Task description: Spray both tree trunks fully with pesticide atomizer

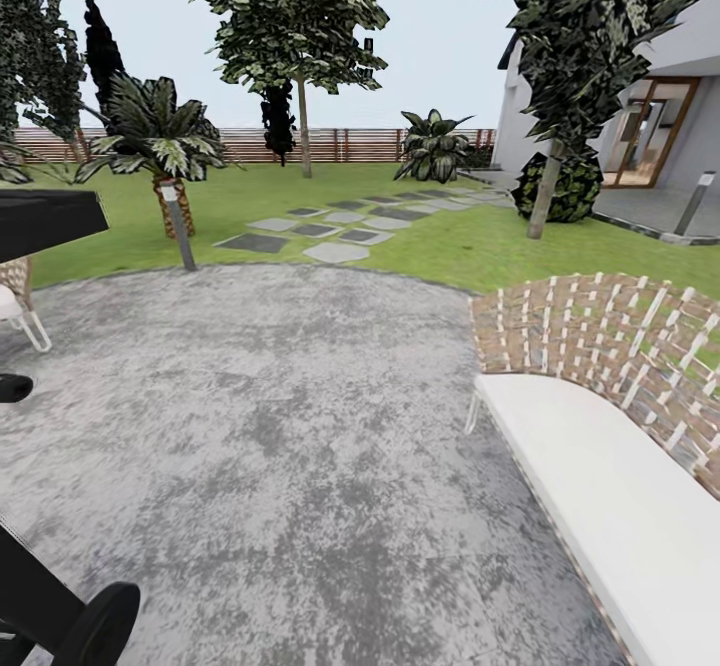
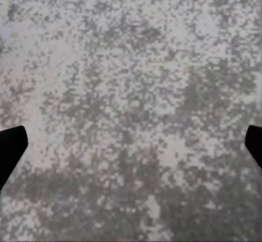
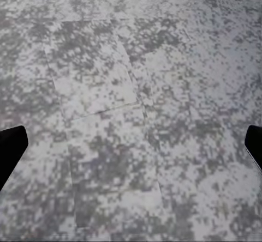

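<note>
Outdoors, the head view showed mottled grey stone paving [image 1: 300,426] meeting a green grass lawn [image 1: 480,246] — two bare-trunked trees stood there, one by the brown slat fence [image 1: 303,126], one near the white house [image 1: 543,201]. Both wrist views faced paving; left gripper [image 2: 131,149] and right gripper [image 3: 131,149] fingers were spread wide, empty. A white-cushioned wicker bench [image 1: 610,466] sat right.

Mottled grey paving [image 1: 280,426] underfoot, rounded edge meeting grass [image 1: 480,246] beyond. Wicker sofa [image 1: 610,416] with white cushion standing on paving, at its right side. Flat stepping stones [image 1: 330,231] laid in grass past paving. Short lamp post [image 1: 180,231] at paving's far edge.
</note>
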Robot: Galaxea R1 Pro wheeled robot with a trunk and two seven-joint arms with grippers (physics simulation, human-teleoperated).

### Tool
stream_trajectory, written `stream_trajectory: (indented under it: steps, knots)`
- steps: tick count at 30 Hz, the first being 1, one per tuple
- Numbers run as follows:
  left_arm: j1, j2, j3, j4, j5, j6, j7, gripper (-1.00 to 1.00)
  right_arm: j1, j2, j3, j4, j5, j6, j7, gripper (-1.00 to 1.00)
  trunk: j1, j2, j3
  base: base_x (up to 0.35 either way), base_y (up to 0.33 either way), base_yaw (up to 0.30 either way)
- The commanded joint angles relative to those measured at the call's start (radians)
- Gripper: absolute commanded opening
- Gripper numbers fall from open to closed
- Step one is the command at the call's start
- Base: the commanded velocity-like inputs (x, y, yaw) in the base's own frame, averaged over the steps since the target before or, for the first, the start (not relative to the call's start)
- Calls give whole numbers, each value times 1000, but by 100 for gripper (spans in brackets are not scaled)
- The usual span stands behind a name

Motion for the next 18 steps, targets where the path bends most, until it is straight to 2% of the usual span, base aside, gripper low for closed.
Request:
stream_trajectory:
  steps: [1, 18]
  knots:
    - [-1, 0, 2, 1, 1, -3, 0, 100, -1, 0, -1, 1, 0, -3, 0, 100, 0, 0, -1, 339, 0, 0]
    - [-1, 0, 2, 2, 1, -3, 1, 100, -1, 0, -2, 1, -1, -3, 0, 100, 0, 0, -1, 339, 0, 0]
